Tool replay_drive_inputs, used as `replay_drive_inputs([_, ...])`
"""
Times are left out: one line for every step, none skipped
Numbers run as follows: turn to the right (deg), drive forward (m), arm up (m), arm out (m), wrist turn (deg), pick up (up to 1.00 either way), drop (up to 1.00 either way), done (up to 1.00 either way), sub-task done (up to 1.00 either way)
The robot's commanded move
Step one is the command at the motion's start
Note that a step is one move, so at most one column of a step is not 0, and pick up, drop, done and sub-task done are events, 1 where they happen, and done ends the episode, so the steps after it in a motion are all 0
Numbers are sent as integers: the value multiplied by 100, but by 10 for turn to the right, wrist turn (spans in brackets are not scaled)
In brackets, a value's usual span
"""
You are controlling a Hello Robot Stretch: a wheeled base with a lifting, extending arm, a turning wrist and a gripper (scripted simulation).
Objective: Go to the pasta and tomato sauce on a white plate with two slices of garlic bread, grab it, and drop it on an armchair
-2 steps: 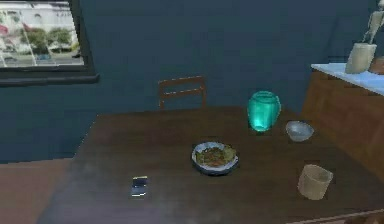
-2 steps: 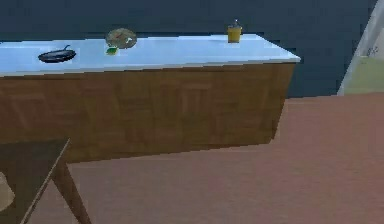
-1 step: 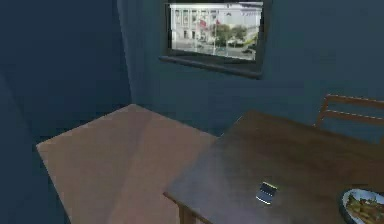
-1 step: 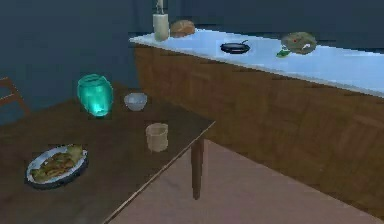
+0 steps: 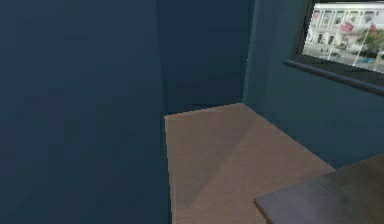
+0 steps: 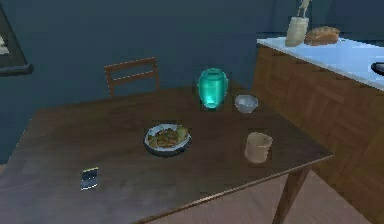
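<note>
A white plate with brownish food (image 6: pixel 167 137) sits near the middle of a dark wooden table (image 6: pixel 80 150) in the arm side view. The food reads as a small heap with paler pieces at its edge. A corner of a dark tabletop (image 5: pixel 330 196) shows at the forward view's lower right.
On the table stand a teal glass vase (image 6: pixel 212 88), a small grey bowl (image 6: pixel 246 102), a tan cup (image 6: pixel 259 146) and a small dark phone-like thing (image 6: pixel 91 178). A wooden chair (image 6: pixel 132 75) stands behind the table. A counter (image 6: pixel 320 70) with bread (image 6: pixel 322 35) lies right. Blue walls and a window (image 5: pixel 345 35) ahead.
</note>
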Motion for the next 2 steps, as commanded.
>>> replay_drive_inputs([0, 0, 50, 0, 0, 0, 0, 0, 0])
replay_drive_inputs([0, 0, 36, 0, 0, 0, 0, 0, 0])
